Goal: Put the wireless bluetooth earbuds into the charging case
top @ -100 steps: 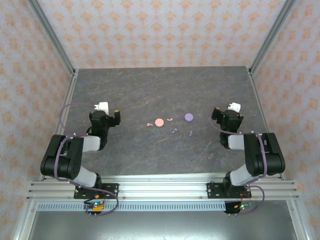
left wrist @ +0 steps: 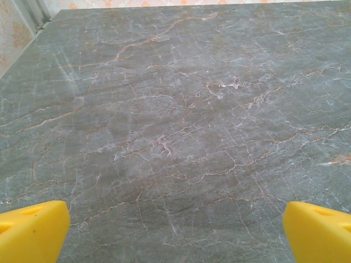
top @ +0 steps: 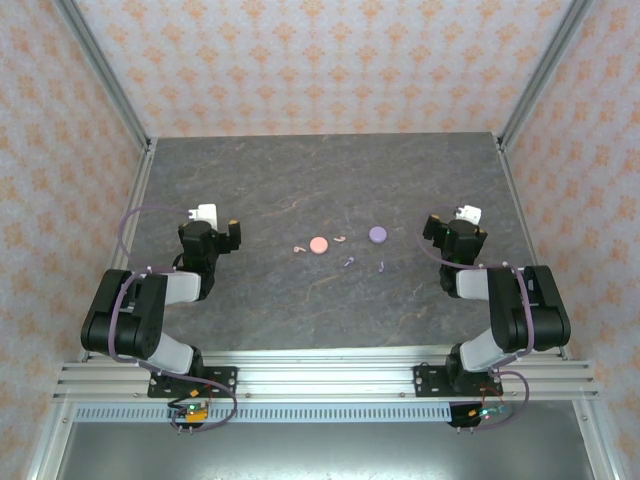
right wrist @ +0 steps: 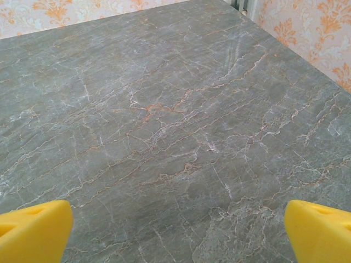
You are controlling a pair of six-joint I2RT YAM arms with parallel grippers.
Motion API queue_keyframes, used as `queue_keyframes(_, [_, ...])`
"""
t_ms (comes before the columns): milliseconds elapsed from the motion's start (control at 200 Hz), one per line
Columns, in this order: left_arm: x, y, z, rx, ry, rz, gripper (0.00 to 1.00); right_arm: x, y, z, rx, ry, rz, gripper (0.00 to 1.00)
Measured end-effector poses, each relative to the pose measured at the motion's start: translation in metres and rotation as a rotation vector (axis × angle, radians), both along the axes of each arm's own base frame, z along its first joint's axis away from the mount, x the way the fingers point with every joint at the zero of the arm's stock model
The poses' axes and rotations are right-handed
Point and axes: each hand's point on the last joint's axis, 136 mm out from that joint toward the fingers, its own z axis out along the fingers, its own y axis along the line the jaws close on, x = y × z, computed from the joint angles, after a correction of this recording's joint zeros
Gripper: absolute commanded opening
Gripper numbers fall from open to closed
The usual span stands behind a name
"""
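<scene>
A salmon-pink round charging case (top: 318, 245) lies mid-table, with a lilac round case (top: 378, 234) to its right. One pink earbud (top: 299, 249) rests just left of the pink case and another pink earbud (top: 340, 239) just right of it. Two lilac earbuds (top: 348, 261) (top: 381, 266) lie nearer the front. My left gripper (top: 218, 226) (left wrist: 175, 233) hovers well left of them, open, yellow fingertips (left wrist: 33, 230) wide apart over bare stone. My right gripper (top: 447, 224) (right wrist: 175, 233) sits right of the lilac case, open and holding nothing.
The grey marbled table (top: 300, 180) is fenced by patterned walls and metal corner posts (top: 100, 70). A metal rail (top: 320, 380) carries both arm bases at the front edge.
</scene>
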Motion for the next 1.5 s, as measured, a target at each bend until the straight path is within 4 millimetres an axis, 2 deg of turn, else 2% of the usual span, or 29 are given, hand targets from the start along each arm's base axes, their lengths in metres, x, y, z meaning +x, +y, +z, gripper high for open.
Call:
queue_keyframes(646, [0.002, 0.001, 0.003, 0.0, 0.02, 0.008, 1.0, -0.001, -0.001, -0.001, -0.002, 0.016, -0.006, 0.99])
queue_keyframes(766, [0.003, 0.003, 0.028, -0.014, 0.006, 0.029, 1.0, 0.001, -0.002, 0.011, 0.006, 0.056, -0.018, 0.99])
queue_keyframes(906, [0.004, 0.0, 0.071, -0.056, -0.022, 0.03, 1.0, 0.015, -0.001, 0.054, 0.053, 0.062, -0.037, 0.99])
queue_keyframes(1016, [0.003, -0.008, 0.102, -0.114, -0.039, 0.004, 1.0, 0.018, 0.004, 0.074, 0.106, 0.095, -0.034, 0.99])
queue_keyframes(1116, [0.0, -0.019, 0.118, -0.181, -0.021, -0.02, 1.0, 0.015, 0.017, 0.073, 0.166, 0.163, -0.007, 0.99])
queue_keyframes(1226, [-0.003, -0.04, 0.118, -0.262, 0.05, -0.055, 1.0, 0.007, 0.042, 0.067, 0.241, 0.249, 0.053, 0.99])
queue_keyframes(1397, [-0.003, -0.09, 0.093, -0.382, 0.242, -0.14, 0.87, -0.001, 0.098, 0.054, 0.344, 0.373, 0.214, 1.0])
queue_keyframes(1502, [-0.003, -0.127, 0.069, -0.433, 0.384, -0.199, 0.75, -0.007, 0.135, 0.045, 0.394, 0.453, 0.324, 0.91])
